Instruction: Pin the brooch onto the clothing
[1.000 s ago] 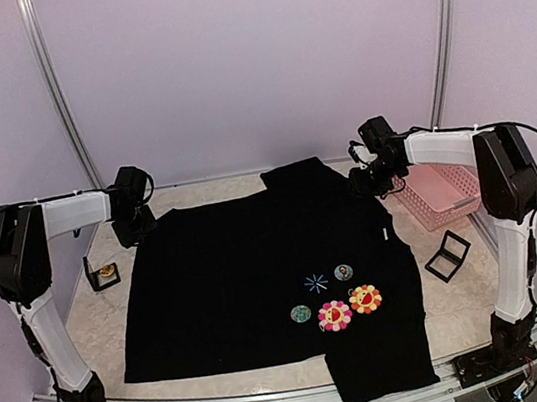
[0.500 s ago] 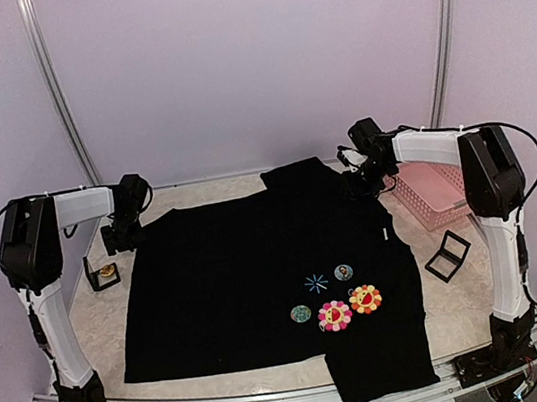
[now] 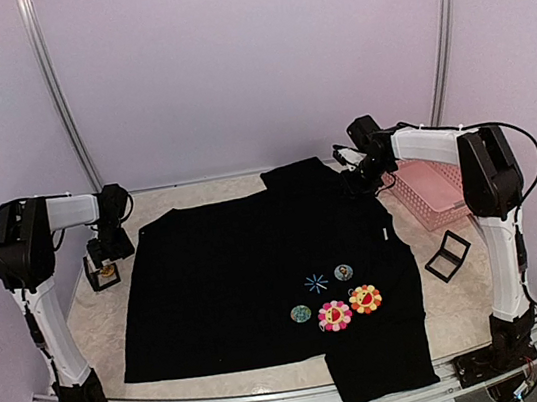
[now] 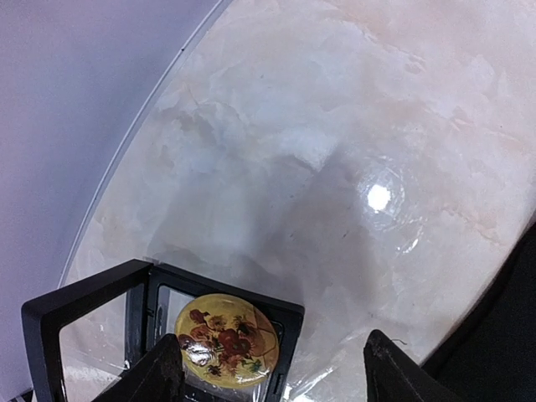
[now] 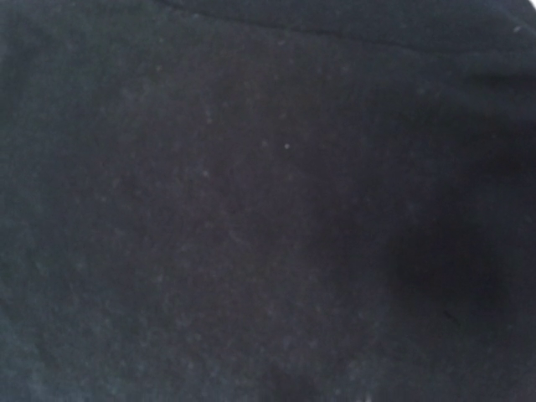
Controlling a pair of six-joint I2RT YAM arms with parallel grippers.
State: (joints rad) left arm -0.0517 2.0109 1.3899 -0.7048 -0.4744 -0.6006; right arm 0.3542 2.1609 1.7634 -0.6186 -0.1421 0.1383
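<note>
Change on the left: away from the shirt's far left corner, out now to the left, above the small black display case [image 4: 84, 306] on the marbled table [image 4: 377, 100].
Left gripper [image 3: 106, 250]: wider apart than a second ago, nothing held; in the wrist view both fingertips [image 4: 159, 377] stand at the bottom edge, with the case just ahead of them.
Brooch [image 4: 226, 339]: round, yellow with red flowers, lying in the open case, not touched yet, just beside the left edge of the shirt.
Clothing: black shirt [image 3: 239, 276] spread flat over the middle of the table; already on its front a light-blue star mark [image 3: 315, 283], a pink flower badge [image 3: 334, 315], an orange flower badge [image 3: 365, 299] and two small round badges.
Change on the right: almost none, only a slight shift along the far edge of the shirt.
Right gripper [image 3: 360, 180]: low over the fabric near the pink basket [image 3: 439, 191]; wrist view filled with black cloth only, so cannot tell if open, closed or holding the cloth.
Meaning for the task: probably the start of picking up the brooch; pinning not yet begun.
Next need: likely a descent over the case and a careful closing on the brooch rim.
</note>
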